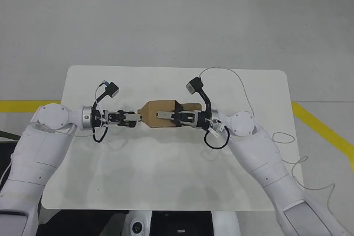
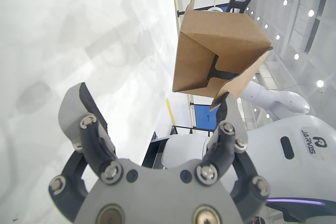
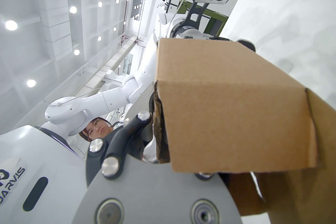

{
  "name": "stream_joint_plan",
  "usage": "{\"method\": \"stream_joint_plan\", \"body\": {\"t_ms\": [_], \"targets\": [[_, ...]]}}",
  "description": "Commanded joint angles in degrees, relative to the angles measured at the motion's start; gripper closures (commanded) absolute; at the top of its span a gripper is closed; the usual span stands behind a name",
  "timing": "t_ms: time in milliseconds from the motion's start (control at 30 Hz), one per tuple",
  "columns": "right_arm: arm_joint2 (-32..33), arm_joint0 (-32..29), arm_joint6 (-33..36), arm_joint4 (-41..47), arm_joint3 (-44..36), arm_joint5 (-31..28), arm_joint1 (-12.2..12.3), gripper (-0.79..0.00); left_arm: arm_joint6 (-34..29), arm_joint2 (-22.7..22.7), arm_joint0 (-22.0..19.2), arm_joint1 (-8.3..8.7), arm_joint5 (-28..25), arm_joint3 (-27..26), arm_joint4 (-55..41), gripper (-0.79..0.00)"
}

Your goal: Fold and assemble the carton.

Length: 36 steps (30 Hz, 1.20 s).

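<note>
Carton [image 1: 158, 112] — right pincer [image 1: 177, 118] clamped on it | left pincer [image 2: 155, 92] gaping wide, tip touching its edge.

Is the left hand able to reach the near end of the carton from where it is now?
Probably yes. The left hand is open and faces the carton, with one finger at its corner flap. Nothing lies between them. The right hand seems to hold the carton at the far end.

White table [image 1: 171, 171], rectangular with rounded corners, plain matte top. It stands on a grey floor [image 1: 165, 29] marked with yellow tape [image 1: 12, 106]. Brown carton [image 1: 156, 112] over the table's middle; it is held clear of the top.
</note>
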Motion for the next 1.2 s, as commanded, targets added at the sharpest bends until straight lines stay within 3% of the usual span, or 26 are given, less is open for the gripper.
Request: {"method": "stream_joint_plan", "body": {"t_ms": [0,1167], "targets": [[-0.4,0.2,0.2,0.7,0.2,-0.5,-0.2,0.0,0.0,0.1,0.0,-0.04,0.0,-0.1,-0.2,-0.785],[-3.9,2.5,2.2,6.2,4.0,-3.4,-2.5,0.0,-1.2,1.4,0.3,-0.53,-0.9,-0.9,-4.0,-0.785]]}}
